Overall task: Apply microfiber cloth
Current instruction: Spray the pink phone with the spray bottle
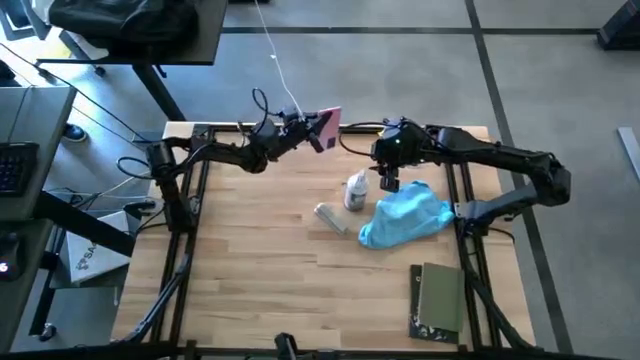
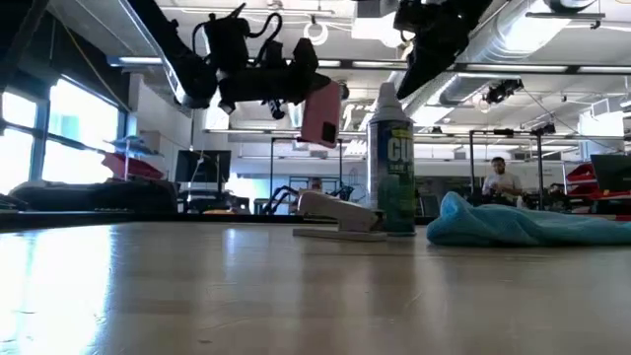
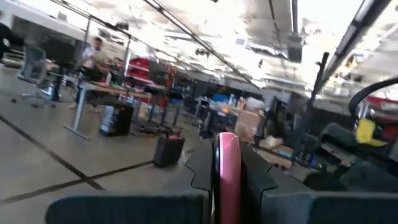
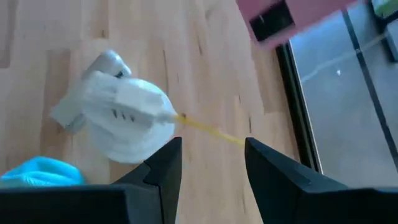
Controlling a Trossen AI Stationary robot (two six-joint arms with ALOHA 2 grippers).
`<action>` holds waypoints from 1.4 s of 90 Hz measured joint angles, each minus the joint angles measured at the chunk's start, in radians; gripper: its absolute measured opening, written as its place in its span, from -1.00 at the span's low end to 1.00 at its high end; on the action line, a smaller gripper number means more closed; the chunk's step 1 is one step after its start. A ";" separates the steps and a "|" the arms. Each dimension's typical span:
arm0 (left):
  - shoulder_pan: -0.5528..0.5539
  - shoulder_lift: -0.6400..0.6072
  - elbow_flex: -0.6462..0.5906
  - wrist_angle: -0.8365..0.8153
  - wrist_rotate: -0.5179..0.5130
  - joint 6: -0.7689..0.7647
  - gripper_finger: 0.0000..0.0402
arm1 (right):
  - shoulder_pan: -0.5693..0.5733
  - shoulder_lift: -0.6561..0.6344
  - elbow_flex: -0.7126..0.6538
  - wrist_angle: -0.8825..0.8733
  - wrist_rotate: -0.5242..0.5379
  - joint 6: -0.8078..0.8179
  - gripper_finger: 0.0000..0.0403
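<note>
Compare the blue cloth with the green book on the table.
The cloth is light blue and crumpled into soft folds; the book is dark olive and lies flat with straight edges. The cloth sits beside the bottle, just under the open right gripper; the book lies apart, by the table's front right corner. Neither is held.

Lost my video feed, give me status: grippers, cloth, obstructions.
Left gripper shut on pink device, raised. Right gripper open, empty, above spray bottle. Microfiber cloth untouched on table; bottle beside it.
</note>
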 joint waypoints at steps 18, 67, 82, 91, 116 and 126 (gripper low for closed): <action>0.009 0.000 0.006 -0.005 0.028 -0.001 -0.95 | 0.000 0.037 0.000 0.076 -0.033 -0.012 -0.30; 0.028 0.000 0.006 -0.016 0.033 -0.002 -0.95 | -0.035 0.030 0.000 0.141 -0.037 -0.246 -0.30; 0.061 0.000 0.006 -0.032 0.098 -0.003 -0.95 | -0.102 0.030 0.000 0.163 -0.105 -0.293 -0.30; 0.082 0.011 0.008 -0.038 0.144 0.008 -0.95 | -0.143 0.031 0.000 0.199 -0.273 -0.264 -0.30; 0.125 0.210 0.220 -0.045 0.294 -0.024 -0.95 | -0.214 0.059 0.000 0.217 -0.396 -0.220 -0.30; 0.119 0.260 0.291 -0.050 0.309 -0.019 -0.95 | -0.225 0.049 0.000 0.181 -0.397 -0.211 -0.30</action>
